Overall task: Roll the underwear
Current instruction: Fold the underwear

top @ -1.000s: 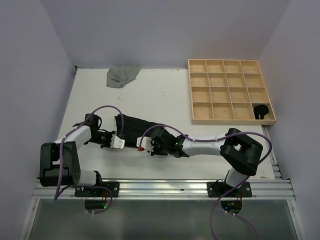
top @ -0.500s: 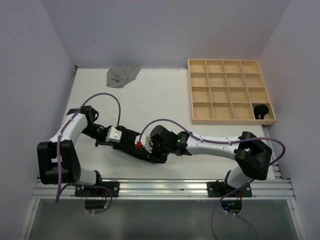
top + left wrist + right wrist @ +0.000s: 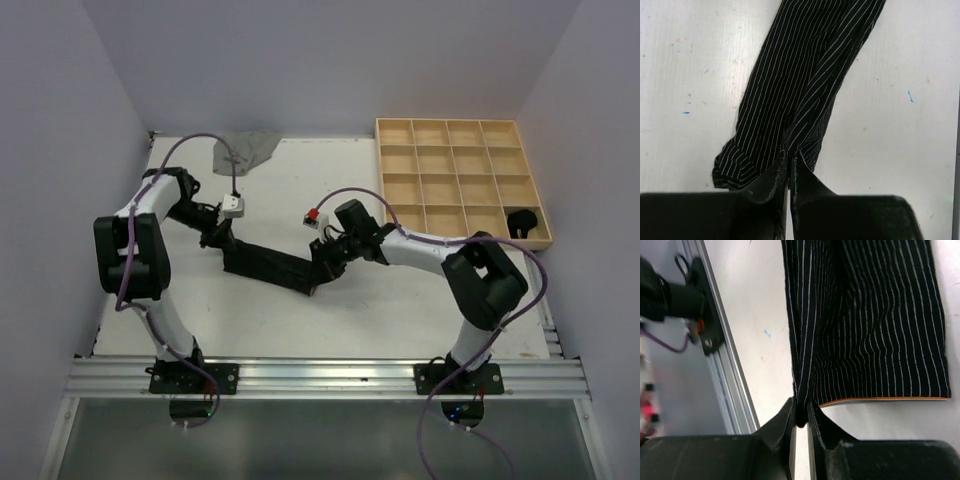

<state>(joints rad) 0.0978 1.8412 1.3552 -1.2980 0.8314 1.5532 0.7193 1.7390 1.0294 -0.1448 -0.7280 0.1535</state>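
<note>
A black pinstriped underwear (image 3: pixel 268 264) lies pulled out into a long band across the middle of the table, between both grippers. My left gripper (image 3: pixel 224 248) is shut on its left end, and in the left wrist view the striped underwear (image 3: pixel 800 75) runs away from the pinching left gripper (image 3: pixel 791 162). My right gripper (image 3: pixel 318 270) is shut on the right end. The right wrist view shows a folded edge of the underwear (image 3: pixel 865 315) nipped in the right gripper (image 3: pixel 801 417), beside an orange-edged hem. A plain grey underwear (image 3: pixel 243 150) lies crumpled at the far left.
The wooden grid tray (image 3: pixel 383 185) stands at the back right, with a black rolled piece (image 3: pixel 522 222) in its near right compartment. The metal rail (image 3: pixel 710 340) at the table's near edge shows in the right wrist view. Walls close in left, right and behind.
Both arms have swung away from the near edge toward the table's middle with the black underwear held between them. The cloth now looks narrower.
</note>
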